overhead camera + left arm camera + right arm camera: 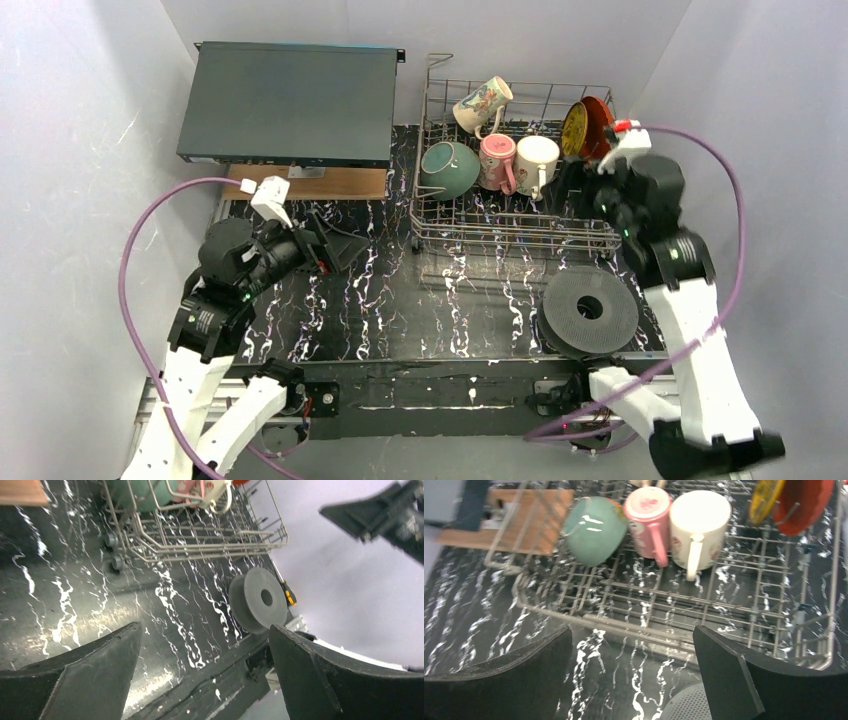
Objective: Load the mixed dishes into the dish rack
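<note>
The dish rack (515, 228) stands at the back right of the table. In it sit a teal bowl (449, 168), a pink mug (497, 160), a white mug (537, 160) and a floral mug (482, 103) at the back. A yellow dish (573, 128) and a red-orange plate (598, 125) stand on edge at its right end. My right gripper (572, 190) hovers over the rack's right part, open and empty. Its wrist view shows the right gripper (631, 655) above the rack's near rim (649, 630). My left gripper (345, 245) hangs open and empty over the table's left side.
A flat dark grey box (288, 103) lies at the back left, with a wooden board (320, 183) in front of it. A dark ribbed disc (590, 308) with a centre hole lies in front of the rack, near my right arm. White walls enclose the table.
</note>
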Tool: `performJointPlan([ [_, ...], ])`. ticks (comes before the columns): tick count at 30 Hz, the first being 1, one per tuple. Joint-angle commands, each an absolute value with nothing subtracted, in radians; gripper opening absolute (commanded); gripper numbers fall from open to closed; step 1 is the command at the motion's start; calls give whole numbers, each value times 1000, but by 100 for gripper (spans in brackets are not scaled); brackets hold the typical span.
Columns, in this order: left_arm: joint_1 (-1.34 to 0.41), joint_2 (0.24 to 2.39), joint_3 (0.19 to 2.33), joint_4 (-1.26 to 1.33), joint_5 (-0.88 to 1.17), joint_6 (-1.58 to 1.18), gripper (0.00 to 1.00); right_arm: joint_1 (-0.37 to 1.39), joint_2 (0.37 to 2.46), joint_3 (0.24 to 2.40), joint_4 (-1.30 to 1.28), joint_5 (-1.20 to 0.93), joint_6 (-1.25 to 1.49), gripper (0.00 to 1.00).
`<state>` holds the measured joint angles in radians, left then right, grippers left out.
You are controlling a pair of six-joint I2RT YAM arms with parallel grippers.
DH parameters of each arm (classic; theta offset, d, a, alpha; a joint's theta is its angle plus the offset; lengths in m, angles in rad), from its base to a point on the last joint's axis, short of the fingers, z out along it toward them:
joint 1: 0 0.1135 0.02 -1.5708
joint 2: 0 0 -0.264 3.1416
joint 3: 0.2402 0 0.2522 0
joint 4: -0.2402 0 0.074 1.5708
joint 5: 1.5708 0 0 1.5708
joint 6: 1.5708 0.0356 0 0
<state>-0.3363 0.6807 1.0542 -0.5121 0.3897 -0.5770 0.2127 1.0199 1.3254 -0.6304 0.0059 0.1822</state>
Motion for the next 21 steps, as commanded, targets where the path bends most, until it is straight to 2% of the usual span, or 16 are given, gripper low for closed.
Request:
performJointPlan([
  [1, -339, 645, 1118, -499, 253, -544, 98, 216, 763, 1168, -432, -186, 192, 98],
  [7, -339, 571, 1141, -487, 117, -512, 98, 216, 551, 1094, -451, -126, 218, 98],
  [14, -339, 508, 1119, -466, 28, -518, 98, 216, 516, 1100, -563, 197, 321, 98],
  [21, -340, 541, 1130, -463, -11, -500, 98, 216, 464, 1086, -549, 218, 333, 98],
])
